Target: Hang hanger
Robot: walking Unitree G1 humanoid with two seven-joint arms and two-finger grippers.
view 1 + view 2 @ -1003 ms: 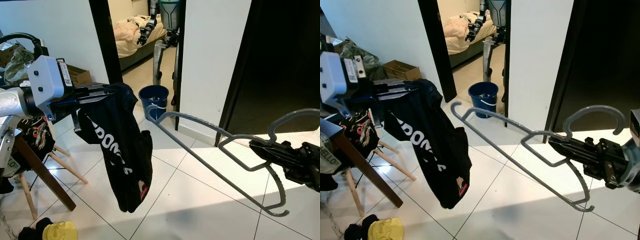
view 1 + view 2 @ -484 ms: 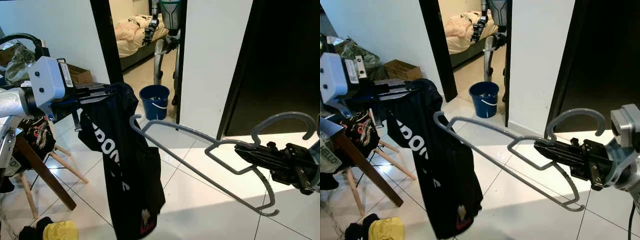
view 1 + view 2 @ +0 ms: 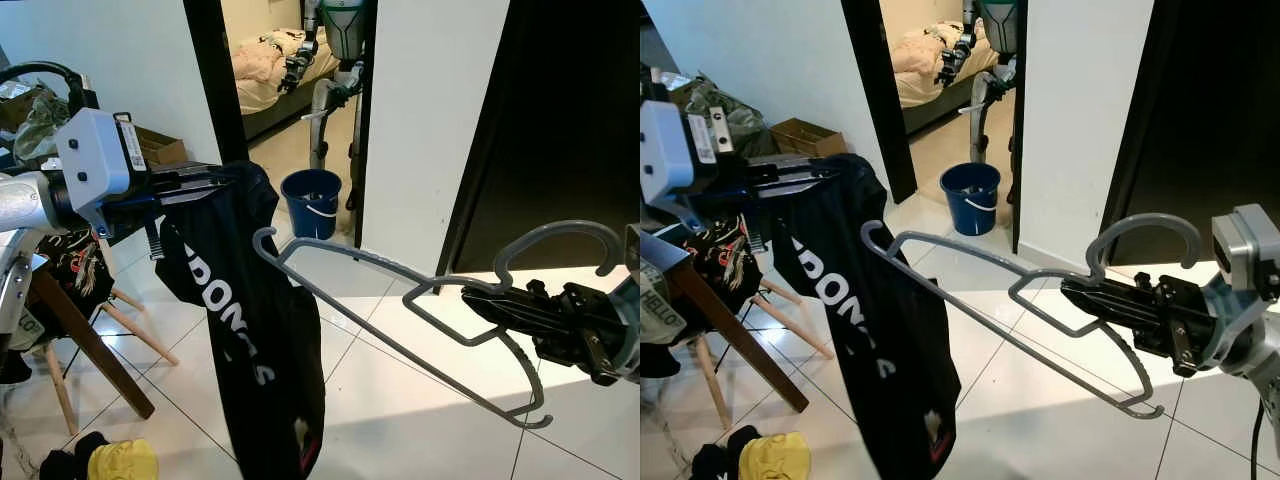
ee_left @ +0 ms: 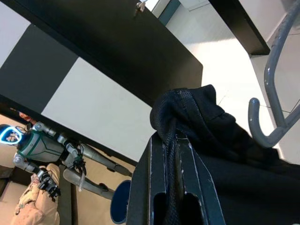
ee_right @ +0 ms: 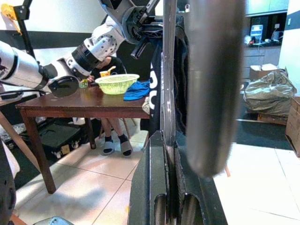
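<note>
A black garment with white lettering (image 3: 255, 340) hangs down long from my left gripper (image 3: 215, 180), which is shut on its top edge at chest height on the left. The left wrist view has the cloth (image 4: 211, 140) bunched between the black fingers (image 4: 161, 192). My right gripper (image 3: 1070, 290) is shut on a grey plastic hanger (image 3: 555, 229) just below its hook, holding it tilted out to the left. The hanger's far curled end (image 4: 267, 126) lies against the upper part of the garment.
A blue bucket (image 3: 310, 195) stands by an open doorway where another robot (image 3: 335, 60) stands before a bed (image 3: 265, 65). A wooden chair with clothes (image 3: 80, 340) is at the left, a yellow cloth (image 3: 122, 460) on the tiles. A dark doorway (image 3: 560, 130) is at the right.
My right gripper has carried the hanger to the left, so its far end has reached the garment. The garment has dropped from a bunched fold to hang longer.
</note>
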